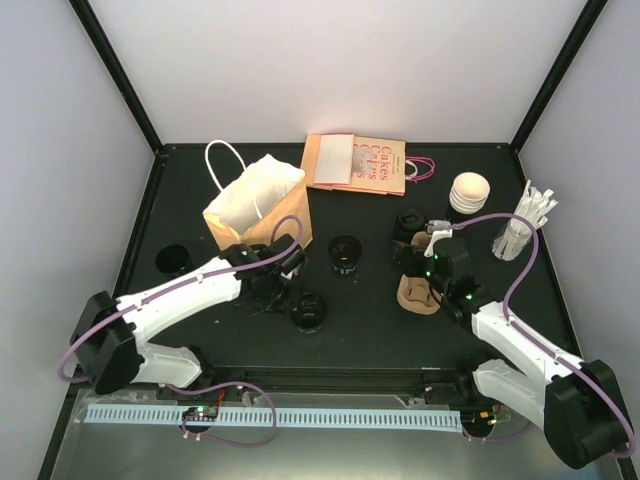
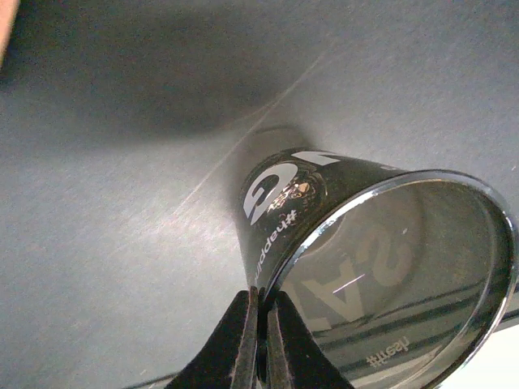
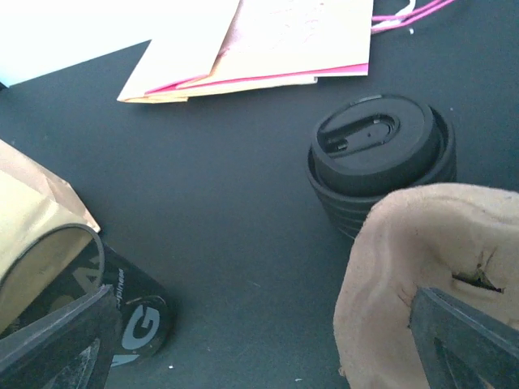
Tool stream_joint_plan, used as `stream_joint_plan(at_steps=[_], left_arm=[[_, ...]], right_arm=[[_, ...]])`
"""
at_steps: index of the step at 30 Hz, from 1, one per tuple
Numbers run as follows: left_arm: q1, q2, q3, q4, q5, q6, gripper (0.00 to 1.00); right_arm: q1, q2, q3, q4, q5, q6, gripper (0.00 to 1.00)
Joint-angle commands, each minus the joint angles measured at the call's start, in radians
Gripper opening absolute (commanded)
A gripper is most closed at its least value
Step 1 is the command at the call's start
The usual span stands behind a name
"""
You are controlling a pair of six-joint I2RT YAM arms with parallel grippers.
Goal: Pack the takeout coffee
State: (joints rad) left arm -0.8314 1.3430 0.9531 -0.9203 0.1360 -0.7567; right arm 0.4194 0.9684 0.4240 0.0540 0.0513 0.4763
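Note:
A see-through dark plastic cup [image 1: 308, 312] with white lettering stands open, without a lid, at the table's middle. My left gripper [image 1: 285, 296] is shut on its rim. In the left wrist view the jaws [image 2: 261, 298] pinch the cup's [image 2: 324, 203] wall, one finger inside and one outside; the cup looks tilted. A second dark cup [image 1: 345, 254] stands further back and shows at the lower left of the right wrist view [image 3: 130, 312]. My right gripper [image 1: 413, 262] is open wide [image 3: 263, 296] over the brown pulp carrier [image 3: 422, 267], holding nothing.
A stack of black lids [image 3: 377, 154] sits behind the carrier [image 1: 418, 294]. An open brown paper bag [image 1: 258, 205] stands at the back left. Flat pink-and-cream bags [image 1: 355, 162], white lids [image 1: 470, 192] and wrapped straws [image 1: 527, 222] line the back. A black round item [image 1: 172, 260] lies at the left.

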Motion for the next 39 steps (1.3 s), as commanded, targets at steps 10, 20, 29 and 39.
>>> stream_joint_plan(at_steps=[10, 20, 29, 39], left_arm=[[0.179, -0.3, 0.033, -0.447, -0.119, 0.093, 0.01], [0.594, -0.438, 0.133, -0.534, -0.195, 0.266, 0.01], [0.87, -0.377, 0.272, -0.401, -0.106, 0.311, 0.02], [1.239, -0.327, 0.322, -0.197, 0.02, 0.264, 0.02]], right_arm=[[0.016, 0.003, -0.056, 0.102, 0.06, -0.011, 1.0], [0.016, -0.006, -0.065, 0.107, 0.071, -0.006, 1.0], [0.016, -0.005, -0.07, 0.115, 0.065, -0.005, 1.0], [0.016, 0.019, -0.078, 0.135, 0.05, 0.005, 1.0]])
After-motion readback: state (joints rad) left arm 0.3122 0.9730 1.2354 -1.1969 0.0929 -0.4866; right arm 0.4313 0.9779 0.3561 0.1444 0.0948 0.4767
